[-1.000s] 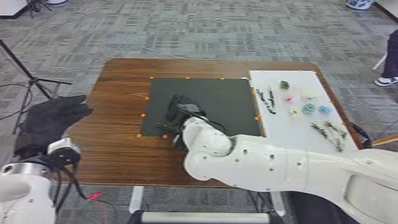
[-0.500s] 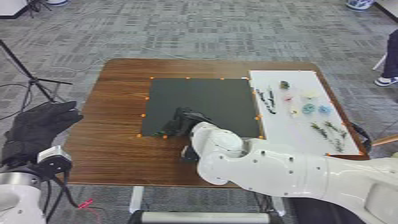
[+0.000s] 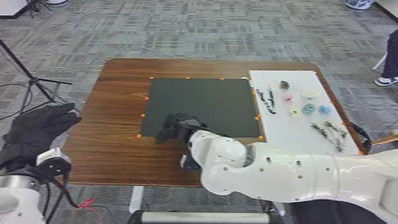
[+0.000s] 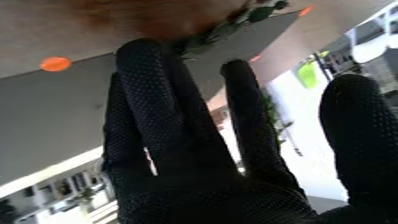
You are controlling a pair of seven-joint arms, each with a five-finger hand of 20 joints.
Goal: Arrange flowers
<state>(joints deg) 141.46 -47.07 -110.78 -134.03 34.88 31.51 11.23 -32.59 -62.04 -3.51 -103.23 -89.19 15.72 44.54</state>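
Sprig [image 4: 258, 14] seemed laid along the mat [image 3: 200, 97] edge, my right hand [image 4: 187, 195] wide and straight-fingered, flowers [image 3: 308, 108] left to place.

The tabletop [image 3: 111, 155] looks like smooth brown wood. The black mat [image 3: 200, 100] appears matt, the white arm [image 3: 293, 167] glossy.

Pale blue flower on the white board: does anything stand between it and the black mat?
Yes, low things: between the pale blue flower and the black mat lie a teal flower, a small yellow flower and thin dark sticks near the left edge of the white board. Nothing upright is visible there.
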